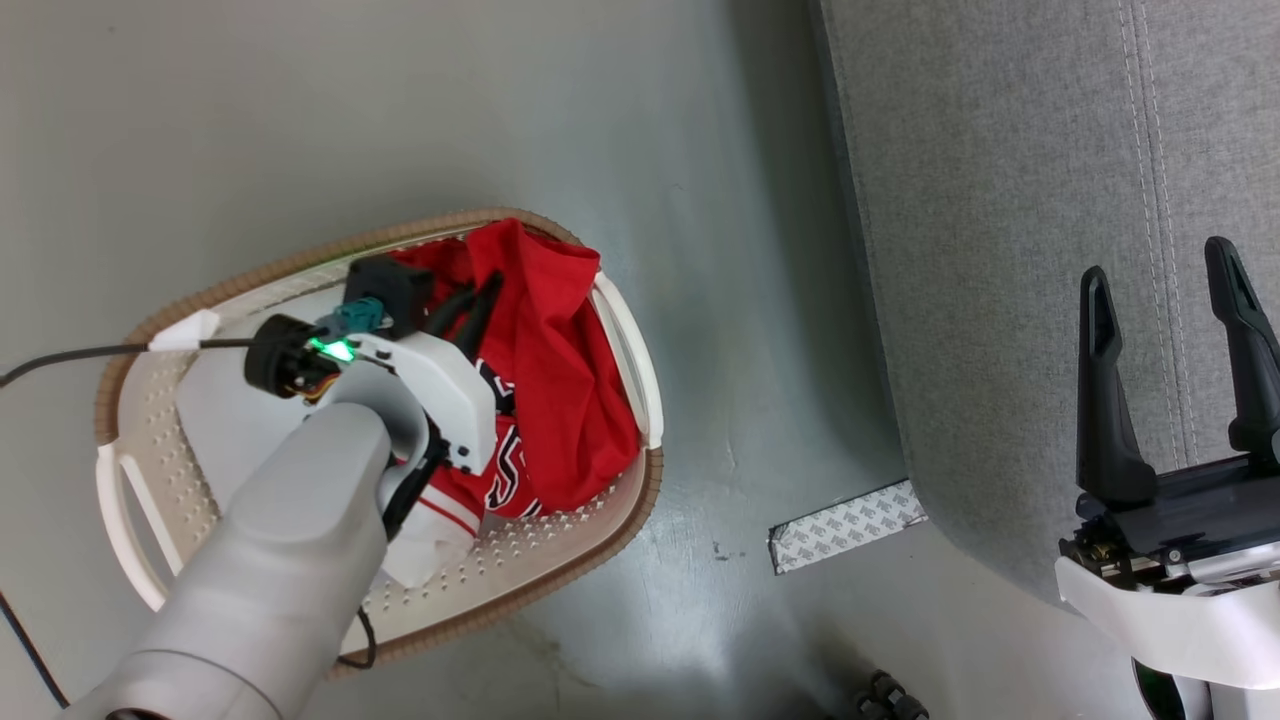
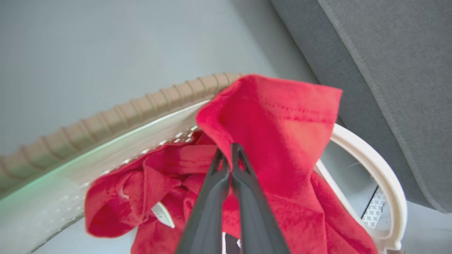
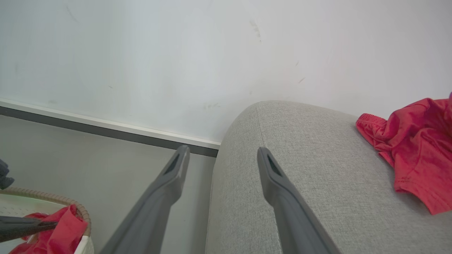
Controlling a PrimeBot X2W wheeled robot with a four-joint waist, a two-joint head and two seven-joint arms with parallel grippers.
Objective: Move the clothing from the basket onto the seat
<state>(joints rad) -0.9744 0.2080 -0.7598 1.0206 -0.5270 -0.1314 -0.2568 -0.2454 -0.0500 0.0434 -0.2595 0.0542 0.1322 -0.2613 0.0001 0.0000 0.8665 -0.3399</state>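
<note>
The basket [image 1: 300, 255] stands on the grey floor at the left, with red clothing [image 1: 570, 380] heaped in its right half. My left gripper [image 1: 468, 305] reaches down into it. In the left wrist view its fingers meet at the tips, and the left gripper [image 2: 229, 151] is shut on a raised fold of the clothing [image 2: 282, 134] near the basket's rim [image 2: 106, 120]. My right gripper [image 1: 1165, 290] hangs open over the near edge of the grey seat [image 1: 1000, 200], holding nothing. A second red piece of clothing [image 3: 416, 151] lies on the seat [image 3: 300, 176], beyond and to the right of the right gripper [image 3: 222, 155].
The basket's left floor is pale and bare. A black cable [image 1: 60, 360] trails off left from my left wrist. A patterned tape patch [image 1: 848, 525] sits on the floor between basket and seat. A white wall with a dark baseboard [image 3: 106, 128] stands behind.
</note>
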